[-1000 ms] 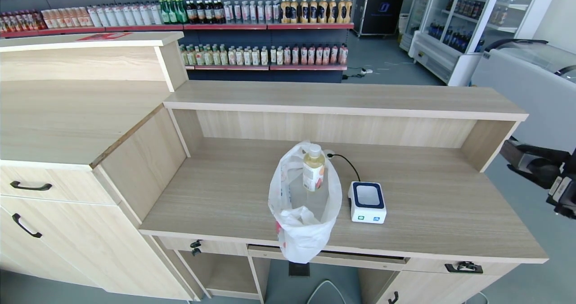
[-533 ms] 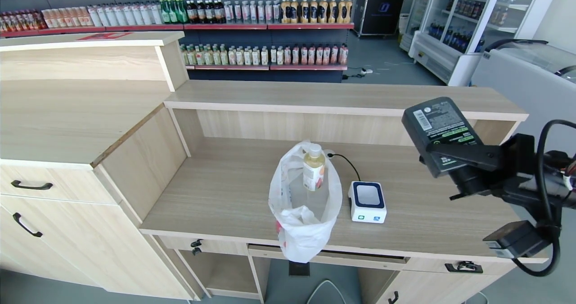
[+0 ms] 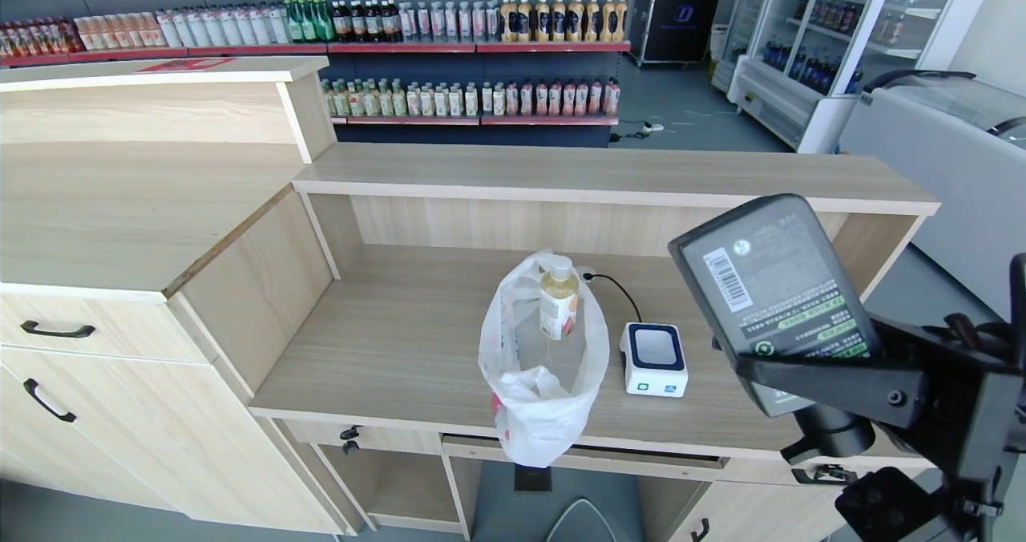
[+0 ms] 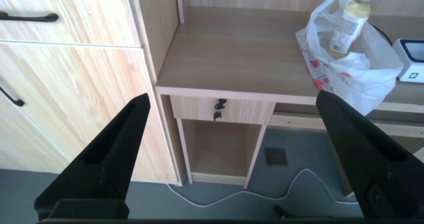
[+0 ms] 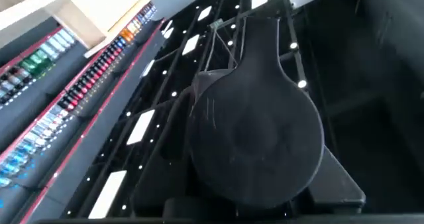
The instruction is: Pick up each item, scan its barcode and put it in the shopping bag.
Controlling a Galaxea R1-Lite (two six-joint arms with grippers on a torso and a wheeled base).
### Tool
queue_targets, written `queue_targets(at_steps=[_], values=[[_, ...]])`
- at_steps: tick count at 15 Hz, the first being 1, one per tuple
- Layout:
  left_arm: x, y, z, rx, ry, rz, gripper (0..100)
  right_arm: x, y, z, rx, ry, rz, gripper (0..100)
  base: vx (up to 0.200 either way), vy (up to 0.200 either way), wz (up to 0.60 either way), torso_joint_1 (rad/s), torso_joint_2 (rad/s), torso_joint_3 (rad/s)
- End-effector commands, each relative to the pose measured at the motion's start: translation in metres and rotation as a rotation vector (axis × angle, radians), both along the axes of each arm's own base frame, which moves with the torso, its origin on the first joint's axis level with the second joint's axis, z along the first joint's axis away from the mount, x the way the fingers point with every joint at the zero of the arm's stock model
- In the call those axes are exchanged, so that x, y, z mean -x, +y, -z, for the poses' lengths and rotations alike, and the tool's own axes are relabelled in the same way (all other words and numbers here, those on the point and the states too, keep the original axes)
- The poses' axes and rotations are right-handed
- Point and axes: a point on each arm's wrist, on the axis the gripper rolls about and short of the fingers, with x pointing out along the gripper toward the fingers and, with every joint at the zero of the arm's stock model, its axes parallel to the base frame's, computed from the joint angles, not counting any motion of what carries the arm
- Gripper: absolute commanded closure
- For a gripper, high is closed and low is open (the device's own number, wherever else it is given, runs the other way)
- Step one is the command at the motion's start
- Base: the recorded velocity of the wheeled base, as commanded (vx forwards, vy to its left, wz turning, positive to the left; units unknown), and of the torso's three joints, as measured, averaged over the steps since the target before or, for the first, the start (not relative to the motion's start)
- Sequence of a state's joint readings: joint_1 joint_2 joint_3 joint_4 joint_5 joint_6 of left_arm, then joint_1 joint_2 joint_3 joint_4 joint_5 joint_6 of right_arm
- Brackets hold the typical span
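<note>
R gripper (image 3: 801,370), clamped on dark bottle (image 3: 773,285), rose in at 4 o'clock; scan next, scanner (image 3: 654,357) at its 9. L gripper (image 4: 232,101) splayed, empty.

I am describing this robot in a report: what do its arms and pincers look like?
Both are matte black. The left pincer has two broad, flat fingers that taper to blunt tips, without markings. The right pincer has a flat, angular finger with a small round screw, on a boxy black wrist.
</note>
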State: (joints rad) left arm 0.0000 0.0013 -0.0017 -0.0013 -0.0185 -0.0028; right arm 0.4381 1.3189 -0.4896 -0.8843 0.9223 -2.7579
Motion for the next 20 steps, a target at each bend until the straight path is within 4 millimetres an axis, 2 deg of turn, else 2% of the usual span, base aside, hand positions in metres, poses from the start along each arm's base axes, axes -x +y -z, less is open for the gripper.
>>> queue_targets(at_steps=[1, 7, 13, 20], values=[[0.000, 0.000, 0.000, 0.000, 0.000, 0.000, 0, 0.012, 0.013, -0.001, -0.001, -0.015, -0.092, 100, 0.000, 0.000, 0.00, 0.000, 0.00, 0.000], [0.000, 0.000, 0.000, 0.000, 0.000, 0.000, 0, 0.026, 0.026, 0.000, 0.002, -0.014, -0.191, 100, 0.000, 0.000, 0.00, 0.000, 0.00, 0.000], [0.000, 0.000, 0.000, 0.000, 0.000, 0.000, 0, 0.035, 0.023, 0.000, 0.015, 0.007, -0.205, 100, 0.000, 0.000, 0.00, 0.000, 0.00, 0.000], [0.000, 0.000, 0.000, 0.000, 0.000, 0.000, 0, 0.035, 0.023, 0.000, 0.015, 0.010, -0.209, 100, 0.000, 0.000, 0.00, 0.000, 0.00, 0.000]])
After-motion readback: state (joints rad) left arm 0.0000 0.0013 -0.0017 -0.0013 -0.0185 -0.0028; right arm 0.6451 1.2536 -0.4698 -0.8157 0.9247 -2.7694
